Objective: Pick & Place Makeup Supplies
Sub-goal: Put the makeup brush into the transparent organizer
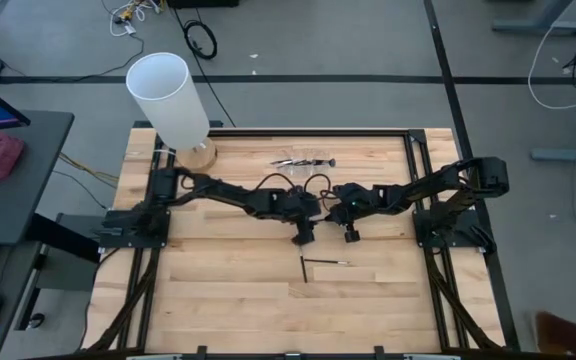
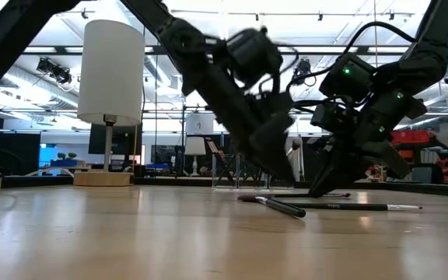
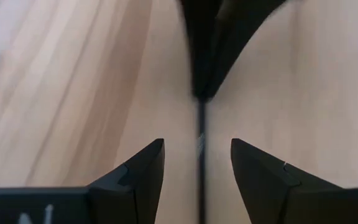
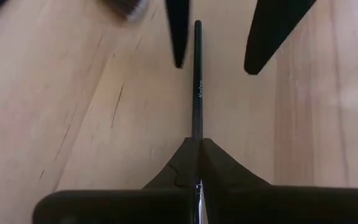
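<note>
pale wood table (image 1: 228, 300) fills the high view, both arms meeting near its middle. right gripper (image 4: 197, 146) is clamped tight on a thin dark brush (image 4: 197, 81); its far end runs on between the left gripper's spread fingers (image 4: 178, 31), which flank it without touching. left gripper (image 3: 197, 155) stands wide apart, holding nothing, the same brush handle (image 3: 201, 134) passing down the gap — the right gripper's dark tip blocks the rest.

from above, the two grippers (image 1: 304, 236) (image 1: 350, 234) sit close together and the held brush is hidden under them. in the low view it is hard to tell it from the dark links.

two loose brushes (image 1: 323, 262) lie on the board just nearer the front edge, one crossing the other's end. more brushes (image 1: 303, 161) lie in a small cluster near the back edge — too small to count. white cylinder (image 1: 168, 97) stands at the back left corner.

wide bare wood lies toward the front edge and both sides.
</note>
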Robot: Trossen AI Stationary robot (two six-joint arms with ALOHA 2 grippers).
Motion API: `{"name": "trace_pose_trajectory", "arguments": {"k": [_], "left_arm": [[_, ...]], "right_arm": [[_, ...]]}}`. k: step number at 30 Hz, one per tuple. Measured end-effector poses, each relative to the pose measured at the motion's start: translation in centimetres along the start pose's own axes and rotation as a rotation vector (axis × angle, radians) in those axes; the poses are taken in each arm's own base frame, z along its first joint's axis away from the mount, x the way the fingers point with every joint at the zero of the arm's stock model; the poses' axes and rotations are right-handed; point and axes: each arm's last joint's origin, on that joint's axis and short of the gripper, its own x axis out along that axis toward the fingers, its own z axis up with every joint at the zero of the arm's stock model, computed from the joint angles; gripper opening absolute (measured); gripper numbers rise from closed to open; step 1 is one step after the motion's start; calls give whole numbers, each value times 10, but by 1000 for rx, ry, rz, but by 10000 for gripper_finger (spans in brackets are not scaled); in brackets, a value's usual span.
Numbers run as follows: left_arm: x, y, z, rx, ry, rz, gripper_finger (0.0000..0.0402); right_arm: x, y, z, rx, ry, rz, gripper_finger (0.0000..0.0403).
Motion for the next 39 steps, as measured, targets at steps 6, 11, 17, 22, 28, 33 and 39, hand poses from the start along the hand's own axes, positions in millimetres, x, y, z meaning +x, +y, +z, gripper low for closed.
{"name": "trace_pose_trajectory", "arguments": {"k": [6, 11, 17, 22, 28, 33, 39], "left_arm": [[11, 7, -8, -12, 28, 15, 190], [12, 7, -4, -16, -11, 11, 190], [12, 6, -4, -14, -12, 7, 189], [12, 6, -4, -13, -13, 7, 166], [12, 6, -4, -13, -10, 7, 115], [12, 6, -5, -13, -9, 6, 68], [12, 5, -5, -14, -8, 2, 17]], "right_arm": [[0, 0, 1, -5, -11, -4, 6], [0, -1, 3, -8, -35, -8, 6], [0, -2, 5, -13, -51, -14, 6], [0, -2, 6, -18, -65, -21, 6], [-1, -3, 9, -21, -87, -32, 6], [-1, -4, 9, -39, -95, -41, 6], [-1, -4, 10, -7, -102, -44, 16]]}}
